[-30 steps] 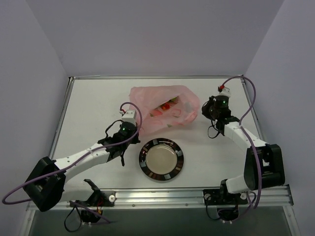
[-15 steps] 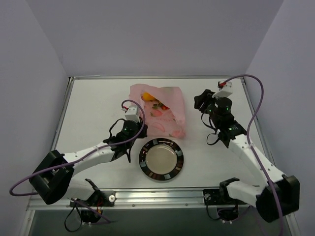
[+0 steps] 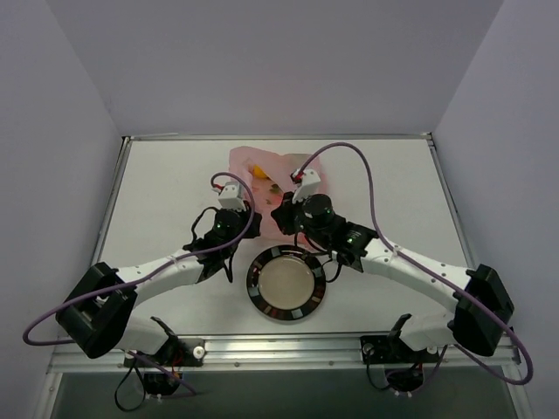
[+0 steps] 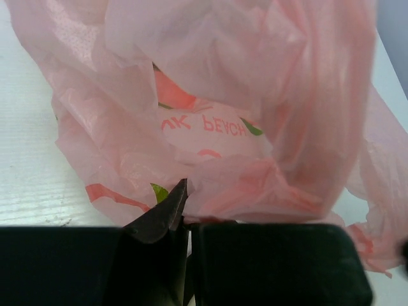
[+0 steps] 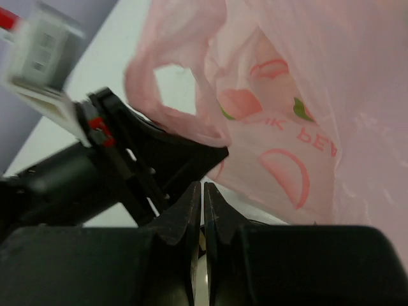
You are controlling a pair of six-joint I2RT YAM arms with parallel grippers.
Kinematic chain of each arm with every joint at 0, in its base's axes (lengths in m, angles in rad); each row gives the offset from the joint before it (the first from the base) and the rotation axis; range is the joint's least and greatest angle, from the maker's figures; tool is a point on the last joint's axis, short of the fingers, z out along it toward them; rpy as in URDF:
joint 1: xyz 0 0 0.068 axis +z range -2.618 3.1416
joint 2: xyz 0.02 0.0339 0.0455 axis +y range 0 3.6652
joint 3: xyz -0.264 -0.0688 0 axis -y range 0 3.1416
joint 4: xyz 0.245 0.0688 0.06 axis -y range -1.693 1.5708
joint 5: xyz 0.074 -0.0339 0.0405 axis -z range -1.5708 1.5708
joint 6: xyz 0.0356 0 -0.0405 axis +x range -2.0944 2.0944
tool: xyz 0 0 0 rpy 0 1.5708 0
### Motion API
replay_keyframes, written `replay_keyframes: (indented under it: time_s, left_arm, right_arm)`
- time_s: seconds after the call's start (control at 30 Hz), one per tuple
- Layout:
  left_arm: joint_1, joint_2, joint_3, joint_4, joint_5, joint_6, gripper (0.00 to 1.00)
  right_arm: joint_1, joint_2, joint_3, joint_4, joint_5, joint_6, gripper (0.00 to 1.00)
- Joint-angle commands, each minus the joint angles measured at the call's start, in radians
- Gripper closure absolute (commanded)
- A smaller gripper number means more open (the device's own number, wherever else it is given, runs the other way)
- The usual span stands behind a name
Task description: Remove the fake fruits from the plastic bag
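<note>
Nearest the bases, the plate [image 3: 256, 284] sits bare on the counter [image 3: 157, 201], nothing on it. At its 12 o'clock both claws meet at the near edge of the plastic bag [image 3: 288, 161].

Left claw [image 4: 182, 197]: clenched, at the bag's 7 o'clock. Pink film bunches right at its tips, so it reads as pinching the near hem.

Right claw [image 5: 203, 191]: clenched too, at the bag's 5 o'clock, tips just under a handle loop. No film is caught between them.

The bag stands bunched toward the far side of the counter. The fake fruits are inside it, none out. Only an orange-yellow fruit [image 3: 258, 173] shows, at the bag's 11 o'clock; the rest are hidden by crinkled plastic and the arms.

Step in hand, as a judgement: getting hold of the bag and opening its mouth, so early in the task. Next move likely calls for one claw to keep the hem pinned while the other gets a hold on the film. Then it spreads the mouth, or tips the bag so the fruits roll out.
</note>
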Motion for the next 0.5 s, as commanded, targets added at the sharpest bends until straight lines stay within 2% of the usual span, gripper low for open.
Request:
replay_keyframes:
  time_s: [0.0,0.2,0.3,0.47]
  left_arm:
    - [0.037,-0.056,-0.002,0.063,0.016,0.0,0.98]
    - [0.062,-0.059,-0.017,0.072,0.058,-0.01,0.98]
    - [0.062,-0.044,-0.019,0.086,0.084,-0.023,0.98]
    - [0.062,-0.009,-0.024,0.112,0.107,-0.041,0.98]
  right_arm:
    - [0.002,0.055,0.028,0.065,0.022,0.029,0.98]
    - [-0.014,0.231,0.092,0.065,0.146,-0.032,0.96]
    - [-0.092,0.393,0.16,0.069,0.191,-0.071,0.96]
    - [-0.179,0.552,0.26,0.109,0.304,-0.129,0.96]
